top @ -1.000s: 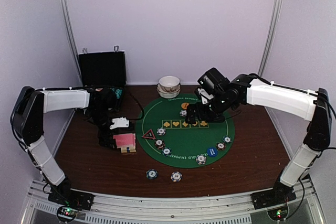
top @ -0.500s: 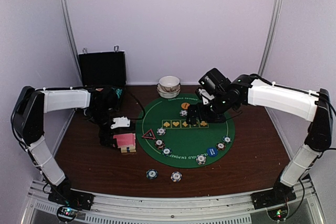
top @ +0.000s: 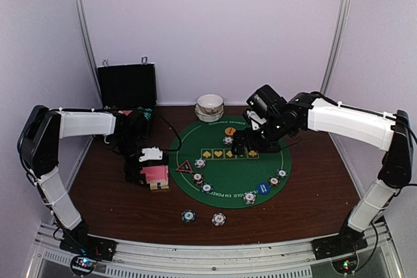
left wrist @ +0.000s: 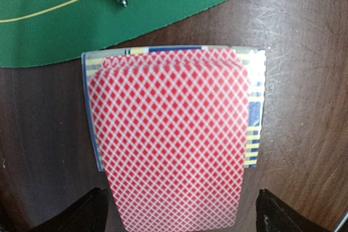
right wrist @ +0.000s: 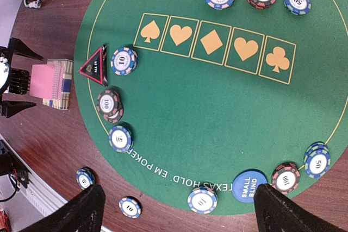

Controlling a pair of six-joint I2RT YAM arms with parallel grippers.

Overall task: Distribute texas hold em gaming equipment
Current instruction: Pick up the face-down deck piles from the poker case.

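Note:
The pink-backed card deck (top: pixel 155 176) lies on the brown table just left of the green mat (top: pixel 231 174). In the left wrist view the deck (left wrist: pixel 171 139) rests on a striped box, between my spread fingers. My left gripper (left wrist: pixel 176 213) is open around the deck's near end, not touching it; it also shows in the top view (top: pixel 147 170). My right gripper (right wrist: pixel 176 210) is open and empty, hovering high over the mat (top: pixel 247 144). The red-rimmed triangle marker (right wrist: pixel 93 67) lies at the mat's left edge. Several striped chips ring the mat; two chips (top: pixel 188 216) (top: pixel 218 219) lie off it.
A blue "small blind" disc (right wrist: pixel 249 186) lies at the mat's near edge and an orange disc (top: pixel 229 131) at its far edge. Stacked white bowls (top: pixel 210 106) stand behind the mat. An open black case (top: pixel 127 86) stands at the back left.
The left arm's upper link shifted slightly right; its gripper stays at the deck. The right gripper barely moved.

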